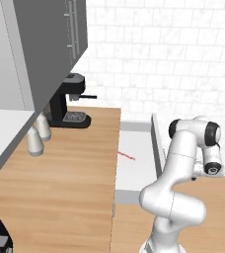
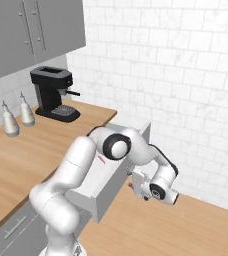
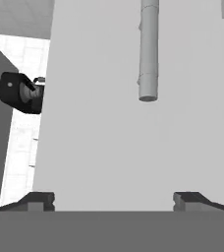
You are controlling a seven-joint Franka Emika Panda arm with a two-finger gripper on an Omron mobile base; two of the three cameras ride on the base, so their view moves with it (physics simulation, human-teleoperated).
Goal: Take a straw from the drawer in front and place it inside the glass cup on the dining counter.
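Lying flat on the pale floor of the open drawer [image 1: 134,170], the straw [image 1: 126,155] is seen in the left base view as a thin pink-red line. Its long axis runs on a slant, from the drawer's left edge beside the wood-topped counter [image 1: 60,173] down and rightward toward the middle of the drawer floor. In the right base view only a short pink-red piece of the straw [image 2: 101,159] is visible, past the arm's dark elbow joint.

The arm is folded over the drawer: its upper link rises from the base, bends at the elbow, and the wrist is turned down at the drawer's outer side, by the flat grey front [image 2: 117,185]. The gripper [image 3: 114,199] is shown in the hand view with its two dark fingertips [image 3: 38,201] set wide apart, nothing held between them. A flat grey panel with a cylindrical bar handle [image 3: 148,49] faces the hand. The coffee machine [image 1: 67,101] stands at the far end of the counter, near two pale bottles [image 1: 38,133].
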